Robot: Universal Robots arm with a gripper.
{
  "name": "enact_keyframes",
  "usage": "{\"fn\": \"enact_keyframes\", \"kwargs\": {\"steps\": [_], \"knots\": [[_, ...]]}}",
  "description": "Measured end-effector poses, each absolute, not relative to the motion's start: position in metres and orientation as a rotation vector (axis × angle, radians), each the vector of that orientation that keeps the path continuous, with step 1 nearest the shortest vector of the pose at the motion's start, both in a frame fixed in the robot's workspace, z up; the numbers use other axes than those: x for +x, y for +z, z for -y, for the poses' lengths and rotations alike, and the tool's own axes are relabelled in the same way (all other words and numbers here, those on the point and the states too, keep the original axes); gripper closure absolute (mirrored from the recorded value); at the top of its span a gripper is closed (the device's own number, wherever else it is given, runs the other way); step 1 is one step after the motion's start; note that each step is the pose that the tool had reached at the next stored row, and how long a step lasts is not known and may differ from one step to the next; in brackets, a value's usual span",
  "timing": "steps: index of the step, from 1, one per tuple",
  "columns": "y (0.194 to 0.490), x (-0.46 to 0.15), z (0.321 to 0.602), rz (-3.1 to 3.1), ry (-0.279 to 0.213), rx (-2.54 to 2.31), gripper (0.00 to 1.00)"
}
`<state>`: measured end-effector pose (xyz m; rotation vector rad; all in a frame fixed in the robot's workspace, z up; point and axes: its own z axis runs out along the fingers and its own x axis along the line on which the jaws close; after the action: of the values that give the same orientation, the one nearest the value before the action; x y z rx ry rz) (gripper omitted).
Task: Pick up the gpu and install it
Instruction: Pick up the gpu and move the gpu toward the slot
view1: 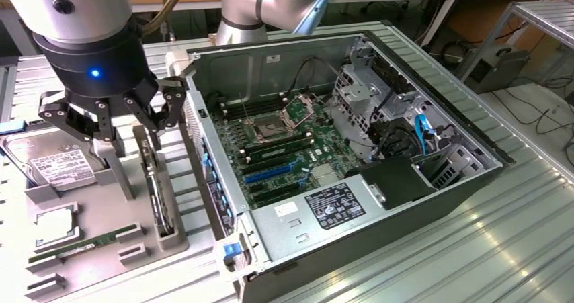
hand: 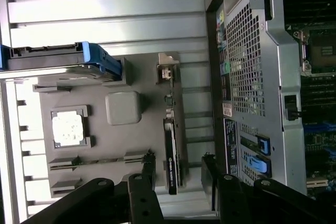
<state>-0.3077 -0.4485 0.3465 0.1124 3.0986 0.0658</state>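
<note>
The gpu [view1: 158, 185] stands on its edge in a slot of the grey holder tray [view1: 107, 212], beside the open computer case [view1: 431, 202]. From above it is a thin black strip [hand: 170, 153] with its silvery bracket [hand: 167, 72] at the far end. My gripper [view1: 130, 142] hovers just above the card and a little toward the exterior view's left, open and holding nothing. In the wrist view the two black fingers [hand: 147, 179] stand either side of the card's near end, apart from it. The motherboard [view1: 287, 148] with its blue slots [view1: 269, 174] lies exposed inside the case.
On the tray lie a silver hard drive [view1: 58, 165], a CPU [view1: 56, 226] and a green RAM stick [view1: 85, 244]. The case's perforated rear wall [hand: 247, 77] rises close beside the card. A ribbed metal table [view1: 466, 249] carries everything.
</note>
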Motion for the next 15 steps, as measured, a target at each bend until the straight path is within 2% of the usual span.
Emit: {"fn": "enact_keyframes", "kwargs": {"steps": [15], "knots": [[0.319,-0.313,0.449,-3.092,0.066,0.109,0.52]]}}
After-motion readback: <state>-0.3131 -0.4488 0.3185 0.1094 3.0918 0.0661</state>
